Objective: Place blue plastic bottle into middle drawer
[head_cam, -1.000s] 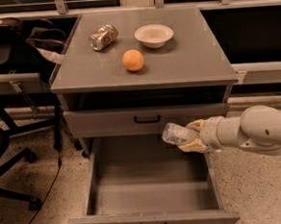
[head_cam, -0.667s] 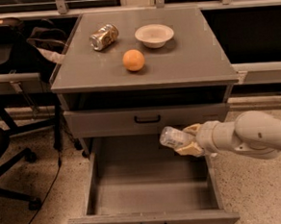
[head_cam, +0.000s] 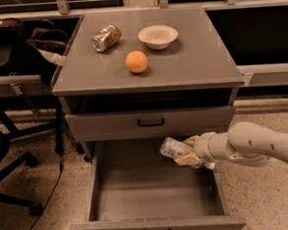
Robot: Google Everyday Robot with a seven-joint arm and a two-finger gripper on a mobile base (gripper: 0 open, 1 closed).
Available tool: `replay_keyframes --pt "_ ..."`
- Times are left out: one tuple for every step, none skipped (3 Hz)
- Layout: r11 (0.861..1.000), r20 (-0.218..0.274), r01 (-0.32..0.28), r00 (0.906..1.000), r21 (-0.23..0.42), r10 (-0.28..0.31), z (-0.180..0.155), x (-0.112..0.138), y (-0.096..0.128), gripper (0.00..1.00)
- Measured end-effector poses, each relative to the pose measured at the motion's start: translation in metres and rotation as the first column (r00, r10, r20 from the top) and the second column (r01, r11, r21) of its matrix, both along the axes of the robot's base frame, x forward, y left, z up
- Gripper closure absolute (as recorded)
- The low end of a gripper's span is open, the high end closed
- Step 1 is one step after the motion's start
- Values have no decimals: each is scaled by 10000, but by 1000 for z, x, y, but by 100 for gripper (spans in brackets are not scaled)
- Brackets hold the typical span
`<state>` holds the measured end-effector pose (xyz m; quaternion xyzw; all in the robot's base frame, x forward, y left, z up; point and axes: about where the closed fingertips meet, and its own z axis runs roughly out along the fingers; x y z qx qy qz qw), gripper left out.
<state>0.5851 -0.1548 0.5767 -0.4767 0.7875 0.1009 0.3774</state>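
I see my gripper (head_cam: pixel 187 154), smooth matt cream plastic, over the matt grey metal middle drawer (head_cam: pixel 149 195), clasping the clear glossy blue plastic bottle (head_cam: pixel 171 147); the crumpled metal can (head_cam: pixel 106 38) shines

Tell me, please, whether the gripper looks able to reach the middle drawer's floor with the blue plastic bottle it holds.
Probably yes: the gripper, shut on the blue plastic bottle, hangs over the pulled-out middle drawer, and the tray floor beneath it looks bare.

Grey cabinet top (head_cam: pixel 200 66)
Bears metal can (head_cam: pixel 106 38), white bowl (head_cam: pixel 158 36), orange (head_cam: pixel 137 61); gripper (head_cam: pixel 188 154), clasping blue plastic bottle (head_cam: pixel 172 147), lower, over middle drawer (head_cam: pixel 139 189).
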Motion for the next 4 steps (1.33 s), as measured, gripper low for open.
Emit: replay_keyframes --pt "9995 -700 320 9971 44 -316 -36 4 -3 100" --pt "9982 -1312 594 9896 -23 -592 -75 8 -6 100" --pt "9961 -1907 831 9777 -312 -875 -120 12 -8 100" --pt "9945 -2194 922 9704 -488 -1007 -143 13 -10 100"
